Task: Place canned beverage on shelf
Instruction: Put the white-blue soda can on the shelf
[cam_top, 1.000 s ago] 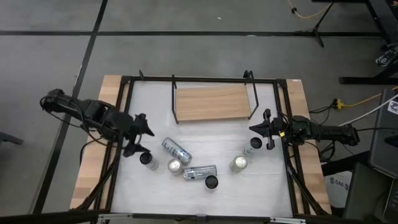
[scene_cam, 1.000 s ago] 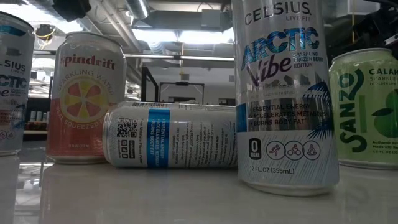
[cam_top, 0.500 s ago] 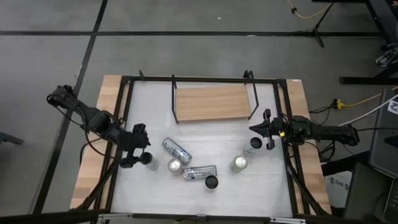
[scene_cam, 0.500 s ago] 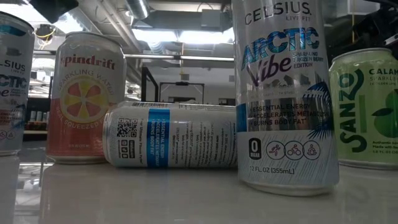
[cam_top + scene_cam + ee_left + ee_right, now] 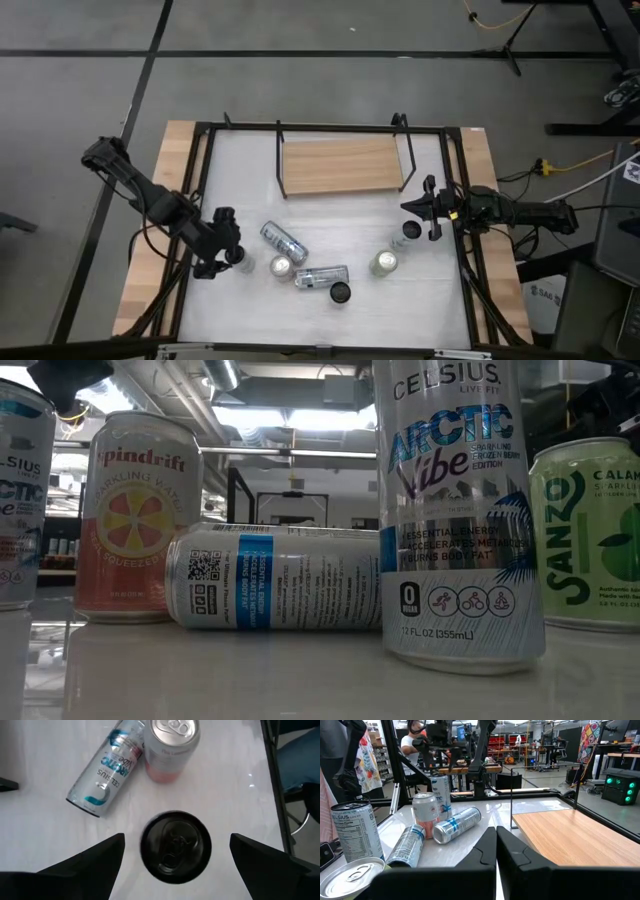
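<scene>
Left gripper [image 5: 172,851] fingers spread wide above upright black-topped aluminium can [image 5: 174,846] on white desk [image 5: 45,840] — descent to be kept centred. Light-wood wire-framed shelf [image 5: 340,166] well apart, bare. Right gripper [image 5: 412,207] closed, waiting beside desk's right edge.

Floor [image 5: 330,80]: grey, smooth, crossed by dark seam lines; yellow cable [image 5: 490,20] at the far edge. Black stand legs [image 5: 610,60] at the far right corner. Ceiling [image 5: 290,390]: exposed ducts and pipes, bright light panels. Room beyond: open workshop with workbenches [image 5: 470,769], black metal frames [image 5: 240,495], red storage racks [image 5: 497,742], dark equipment with green indicator lights [image 5: 620,787]. A person [image 5: 415,740] stands at a bench
</scene>
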### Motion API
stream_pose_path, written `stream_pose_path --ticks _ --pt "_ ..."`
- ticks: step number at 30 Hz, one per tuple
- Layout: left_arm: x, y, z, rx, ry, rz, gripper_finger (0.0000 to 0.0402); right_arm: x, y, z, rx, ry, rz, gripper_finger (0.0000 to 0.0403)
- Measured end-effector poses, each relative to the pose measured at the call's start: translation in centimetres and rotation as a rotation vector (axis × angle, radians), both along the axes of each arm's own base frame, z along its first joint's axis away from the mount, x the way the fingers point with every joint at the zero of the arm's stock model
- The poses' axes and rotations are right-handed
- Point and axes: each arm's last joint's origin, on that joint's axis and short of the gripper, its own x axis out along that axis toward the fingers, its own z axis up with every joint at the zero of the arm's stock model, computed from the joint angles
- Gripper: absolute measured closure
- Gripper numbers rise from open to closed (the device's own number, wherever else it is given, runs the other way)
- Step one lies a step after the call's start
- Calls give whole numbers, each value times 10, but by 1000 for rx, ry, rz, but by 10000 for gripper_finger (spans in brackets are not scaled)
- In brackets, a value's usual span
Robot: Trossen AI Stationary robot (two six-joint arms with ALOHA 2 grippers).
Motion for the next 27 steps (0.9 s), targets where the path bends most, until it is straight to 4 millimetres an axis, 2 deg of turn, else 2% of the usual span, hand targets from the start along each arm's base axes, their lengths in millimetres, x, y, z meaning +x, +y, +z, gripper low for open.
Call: stream_pose_path --ticks 17,27 --pt "16 -15 -23 78 97 -12 46 0 0 0 0 0 0 403" --pt "18 -16 -25 84 105 -12 46 0 0 0 0 0 0 403"
